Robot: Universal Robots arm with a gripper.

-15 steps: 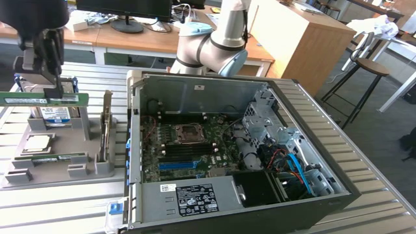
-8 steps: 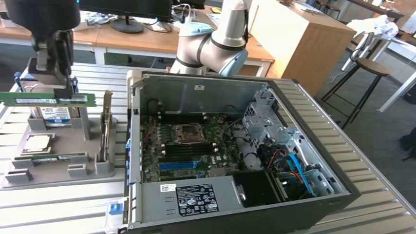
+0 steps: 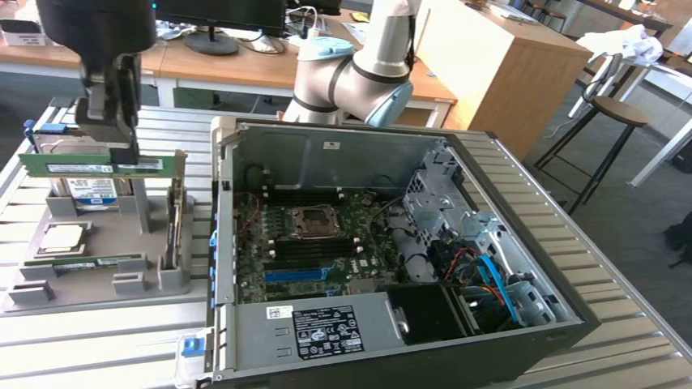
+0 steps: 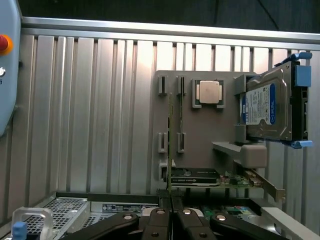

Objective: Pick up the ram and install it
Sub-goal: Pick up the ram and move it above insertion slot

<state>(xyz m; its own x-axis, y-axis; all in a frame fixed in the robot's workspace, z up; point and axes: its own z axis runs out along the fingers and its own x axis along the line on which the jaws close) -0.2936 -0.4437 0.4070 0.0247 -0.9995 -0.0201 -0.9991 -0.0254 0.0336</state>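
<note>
My claw [image 3: 121,152] is clenched on the ram [image 3: 87,164], gripping the stick near the middle of its long edge. The stick hangs level in the air above the grey parts fixture [image 3: 162,279]. In the wrist view I look down its thin edge [image 4: 170,145] from between my fingertips [image 4: 162,196].

I judge the pick-up half done: the ram is clear of the fixture and touches nothing but me. The install half is all left, since the stick is well apart from the open computer case [image 3: 562,324] and its motherboard [image 3: 324,243].

The fixture sits at the bench's [image 3: 87,348] edge on the exterior view's left, and the case takes the middle of the bench.

Room is tight below me. The upright hard drive [image 3: 92,190] stands off to one side of the stick, and an expansion card [image 3: 174,219] stands on edge on the case side of the fixture. A second memory stick [image 3: 81,263] and a processor chip [image 3: 63,237] lie lower, toward the fixture's near edge. The case's side rim [image 3: 222,227] rises between fixture and motherboard. Above all of these the air is open.
</note>
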